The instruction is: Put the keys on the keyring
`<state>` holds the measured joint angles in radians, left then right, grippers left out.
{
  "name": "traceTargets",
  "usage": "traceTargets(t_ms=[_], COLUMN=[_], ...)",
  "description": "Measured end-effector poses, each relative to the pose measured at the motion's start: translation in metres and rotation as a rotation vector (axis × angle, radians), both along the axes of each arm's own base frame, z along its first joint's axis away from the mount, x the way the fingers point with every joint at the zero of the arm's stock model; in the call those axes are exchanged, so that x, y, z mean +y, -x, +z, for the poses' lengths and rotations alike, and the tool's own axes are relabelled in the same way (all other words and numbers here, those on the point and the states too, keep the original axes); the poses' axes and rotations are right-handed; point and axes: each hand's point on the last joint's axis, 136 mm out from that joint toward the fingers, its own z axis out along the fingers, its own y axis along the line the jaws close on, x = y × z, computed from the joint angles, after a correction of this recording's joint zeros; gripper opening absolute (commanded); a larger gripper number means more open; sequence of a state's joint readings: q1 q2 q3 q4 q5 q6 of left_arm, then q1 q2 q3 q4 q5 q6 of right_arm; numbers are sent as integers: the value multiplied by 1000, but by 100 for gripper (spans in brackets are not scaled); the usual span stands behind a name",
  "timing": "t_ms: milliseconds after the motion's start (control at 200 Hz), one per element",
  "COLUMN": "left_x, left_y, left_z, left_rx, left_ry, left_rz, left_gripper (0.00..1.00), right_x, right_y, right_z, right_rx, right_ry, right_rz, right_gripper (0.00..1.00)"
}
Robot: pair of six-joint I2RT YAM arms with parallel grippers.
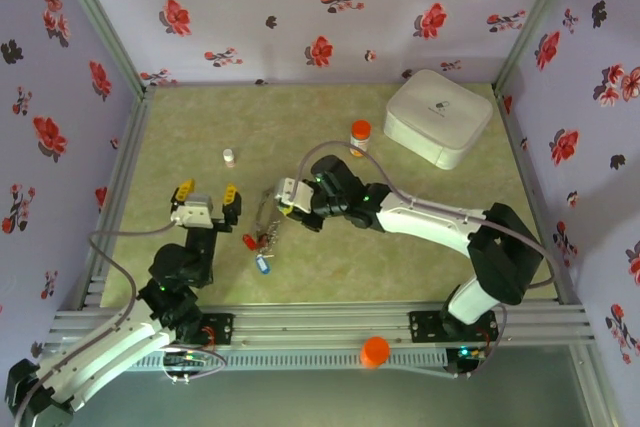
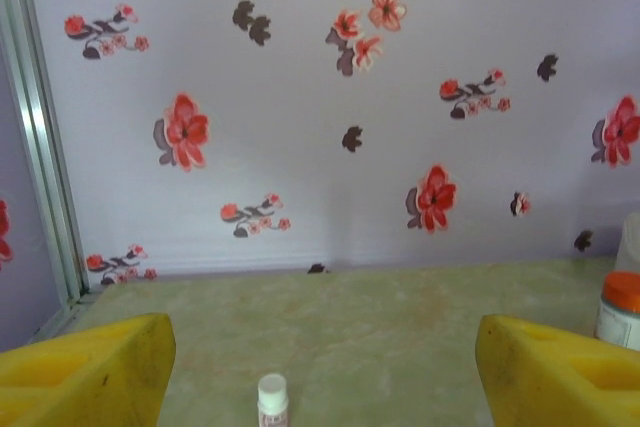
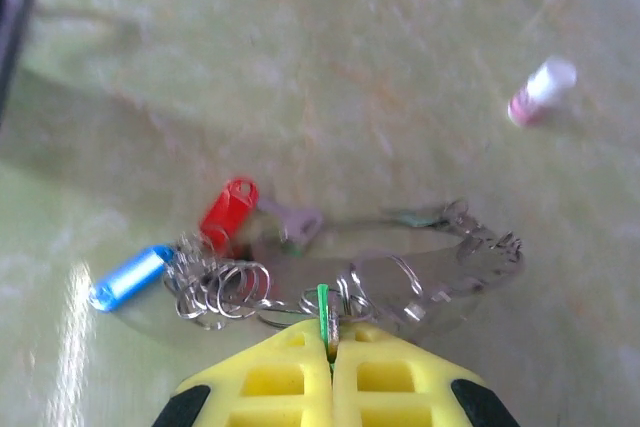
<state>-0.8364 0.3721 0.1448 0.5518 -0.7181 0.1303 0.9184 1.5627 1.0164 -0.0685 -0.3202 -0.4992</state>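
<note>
Light falls soft and even from above, and the shadows under my arms lie faint on the table (image 1: 400,267). My right wrist's picture is smeared: the white vial (image 3: 540,92) is a blur and a pale streak of glare runs down the left, though the green key tag (image 3: 322,307) nipped in my right pincer (image 3: 330,335) is fairly crisp. From my left wrist, my yellow fingertips (image 2: 85,367) look soft and the flowered wall (image 2: 300,97) slightly hazy.
</note>
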Motion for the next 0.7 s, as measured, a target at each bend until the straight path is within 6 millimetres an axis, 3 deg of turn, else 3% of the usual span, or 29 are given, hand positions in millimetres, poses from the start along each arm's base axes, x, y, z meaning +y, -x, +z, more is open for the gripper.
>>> traceTargets(t_ms=[215, 400, 490, 625, 700], left_x=[-6, -5, -2, 6, 13], left_y=[-10, -17, -20, -24, -27], left_z=[-40, -56, -62, -68, -69], left_rx=[120, 175, 193, 221, 231], left_ry=[-78, -102, -115, -120, -123], left_rz=[12, 37, 53, 86, 114], left_gripper=[78, 79, 79, 82, 85], right_x=[-77, -125, -143, -157, -160], right_y=[13, 20, 19, 21, 23], right_z=[-68, -105, -117, -120, -119], right_rx=[20, 8, 0, -10, -1], right_ry=[363, 641, 757, 834, 839], right_rz=[-56, -58, -59, -51, -51], right_gripper=[0, 0, 9, 32, 39])
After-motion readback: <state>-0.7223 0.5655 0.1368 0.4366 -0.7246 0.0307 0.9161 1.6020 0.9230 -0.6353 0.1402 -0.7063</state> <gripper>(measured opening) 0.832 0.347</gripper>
